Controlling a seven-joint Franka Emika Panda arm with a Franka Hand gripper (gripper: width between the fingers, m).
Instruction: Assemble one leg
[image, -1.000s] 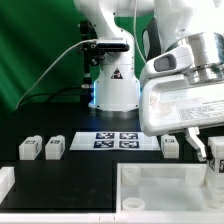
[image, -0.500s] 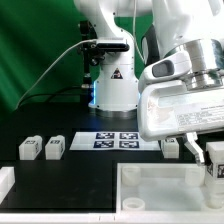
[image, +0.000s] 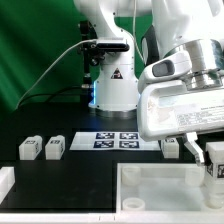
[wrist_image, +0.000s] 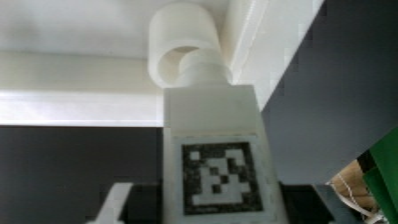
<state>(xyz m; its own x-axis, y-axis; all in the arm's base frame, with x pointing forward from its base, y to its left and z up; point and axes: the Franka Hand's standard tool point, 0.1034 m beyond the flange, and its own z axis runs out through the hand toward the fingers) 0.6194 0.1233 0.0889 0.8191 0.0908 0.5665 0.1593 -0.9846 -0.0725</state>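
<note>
My gripper (image: 213, 160) is at the exterior view's right, shut on a white leg (image: 214, 158) with a black-and-white tag, held over the right end of the large white tray-like piece (image: 150, 186). In the wrist view the leg (wrist_image: 214, 115) fills the middle between my gripper (wrist_image: 214, 208) fingers. Its rounded end (wrist_image: 185, 48) is against the white tray-like piece (wrist_image: 71, 85). Two more legs (image: 30, 148) (image: 54, 146) lie at the left, and a third leg (image: 171, 146) lies beside my gripper.
The marker board (image: 118, 140) lies on the black table in front of the robot base (image: 113, 90). A white part's corner (image: 5, 180) shows at the lower left. A green curtain hangs behind.
The arm sank slightly with the leg between one second ago and half a second ago. Nothing has visibly moved since.
</note>
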